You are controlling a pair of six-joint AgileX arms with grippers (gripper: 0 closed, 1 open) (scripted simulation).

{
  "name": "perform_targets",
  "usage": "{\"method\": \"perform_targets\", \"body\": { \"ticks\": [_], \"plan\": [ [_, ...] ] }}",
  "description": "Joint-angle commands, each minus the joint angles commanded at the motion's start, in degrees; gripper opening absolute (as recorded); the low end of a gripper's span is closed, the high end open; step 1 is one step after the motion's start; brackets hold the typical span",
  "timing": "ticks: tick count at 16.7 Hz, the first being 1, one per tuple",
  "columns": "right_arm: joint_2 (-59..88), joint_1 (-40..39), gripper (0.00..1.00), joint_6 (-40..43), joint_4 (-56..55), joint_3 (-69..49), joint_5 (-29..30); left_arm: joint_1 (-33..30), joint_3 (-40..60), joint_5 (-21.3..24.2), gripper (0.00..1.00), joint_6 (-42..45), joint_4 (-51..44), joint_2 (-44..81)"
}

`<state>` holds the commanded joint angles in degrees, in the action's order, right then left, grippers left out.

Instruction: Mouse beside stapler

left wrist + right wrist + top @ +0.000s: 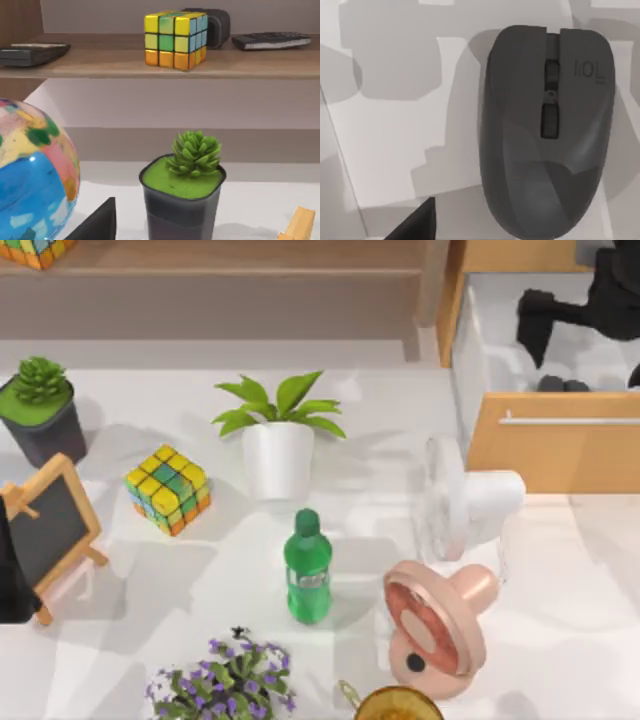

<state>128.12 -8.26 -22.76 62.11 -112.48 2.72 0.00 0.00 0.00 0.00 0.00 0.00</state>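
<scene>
The mouse (547, 135) is a dark-grey matte shape with a scroll wheel. It lies flat on the pale floor of the open drawer (560, 445) at the table's far right, where it shows as small dark humps (563, 385). My right gripper (540, 330) hangs over the drawer just above the mouse, open and holding nothing. One black fingertip (417, 222) stands off to the mouse's side, apart from it. The stapler is out of view. My left arm (12, 580) is parked at the table's left edge, its gripper open, with one fingertip (97, 225) showing.
On the table stand a green bottle (307, 568), a white potted plant (277, 455), a colour cube (168, 488), a succulent pot (42, 410), a chalkboard easel (45, 525), a white fan (465, 502), a pink fan (435, 625) and purple flowers (225, 685). A shelf (165, 67) holds another cube (175, 39).
</scene>
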Motion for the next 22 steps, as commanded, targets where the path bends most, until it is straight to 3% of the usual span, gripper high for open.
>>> {"method": "perform_targets", "body": {
  "ticks": [6, 22],
  "plan": [
    [11.31, -0.11, 1.00, -3.05, 5.88, -10.42, 0.02, 0.00, 0.00, 0.00, 1.00, 0.00, 0.00, 0.00],
    [11.65, 0.10, 1.00, -2.87, 3.40, -8.17, 0.02, 0.00, 0.00, 0.00, 1.00, 0.00, 0.00, 0.00]
  ]
}}
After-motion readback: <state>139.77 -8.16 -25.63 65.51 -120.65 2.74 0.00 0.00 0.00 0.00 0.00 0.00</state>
